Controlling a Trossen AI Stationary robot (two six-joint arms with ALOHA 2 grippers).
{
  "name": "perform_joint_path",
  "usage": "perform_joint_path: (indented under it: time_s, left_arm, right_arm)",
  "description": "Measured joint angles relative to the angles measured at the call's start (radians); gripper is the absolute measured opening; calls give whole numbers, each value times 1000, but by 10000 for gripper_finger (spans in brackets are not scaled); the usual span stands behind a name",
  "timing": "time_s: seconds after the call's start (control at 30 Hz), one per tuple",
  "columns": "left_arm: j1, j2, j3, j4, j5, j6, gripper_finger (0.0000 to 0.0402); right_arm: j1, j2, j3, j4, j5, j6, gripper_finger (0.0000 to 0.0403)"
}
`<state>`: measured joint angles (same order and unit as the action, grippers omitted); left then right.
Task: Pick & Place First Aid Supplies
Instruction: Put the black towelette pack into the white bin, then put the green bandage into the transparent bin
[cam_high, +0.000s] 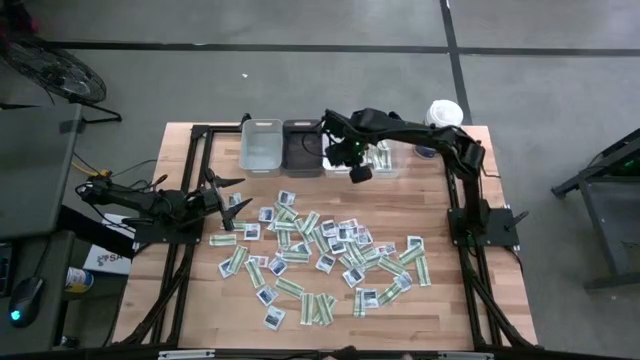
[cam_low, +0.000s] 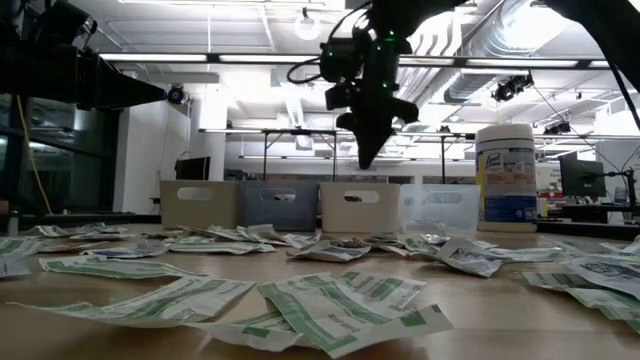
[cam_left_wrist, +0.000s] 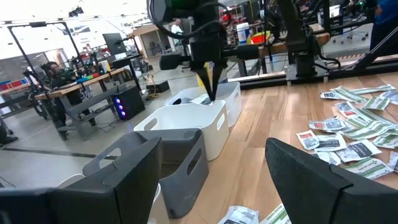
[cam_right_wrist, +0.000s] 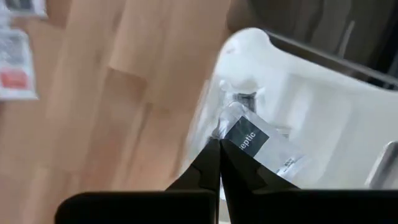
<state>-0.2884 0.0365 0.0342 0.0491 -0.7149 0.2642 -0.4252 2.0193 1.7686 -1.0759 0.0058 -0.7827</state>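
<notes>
Your right gripper (cam_high: 358, 172) hangs above the white bin (cam_high: 338, 160), the third in the row of four bins at the table's (cam_high: 440, 215) far edge. Its fingers (cam_right_wrist: 211, 168) are clenched tip to tip. In the right wrist view a squarish white packet (cam_right_wrist: 258, 144) with a dark label lies just past the fingertips, inside that white bin; you cannot tell from that view whether the tips still pinch its corner or it lies free. In the low view the gripper (cam_low: 366, 150) points straight down, clear above the bin's (cam_low: 358, 206) rim.

Relative to the white bin: the dark grey bin (cam_high: 302, 147) stands just beside it on the left arm's side, the pale grey bin (cam_high: 262, 146) beyond that, and the clear bin (cam_high: 382, 160) on its other side, with green-and-white strips inside. The white canister (cam_high: 443, 118) stands past the clear bin.

The remaining first aid packets (cam_high: 330, 258) lie scattered on the table, nearer the front than the white bin.

Your left gripper (cam_high: 222, 196) waits high over the table, well apart from the white bin, fingers (cam_left_wrist: 317, 180) spread and holding nothing.
</notes>
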Motion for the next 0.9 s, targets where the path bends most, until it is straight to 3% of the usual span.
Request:
perform_joint_path:
  time_s: [0.2, 0.43, 0.67, 0.9]
  left_arm:
    - [0, 0, 0, 0, 0, 0, 280]
    - [0, 0, 0, 0, 0, 0, 280]
    - [0, 0, 0, 0, 0, 0, 280]
    - [0, 0, 0, 0, 0, 0, 280]
  right_arm:
    - [-25, 0, -60, 92, 61, -177, 0]
    - [-30, 0, -113, 173, 214, -110, 16]
    - [-29, 0, -116, 199, 119, -54, 77]
    - [-25, 0, -116, 202, 128, 65, 140]
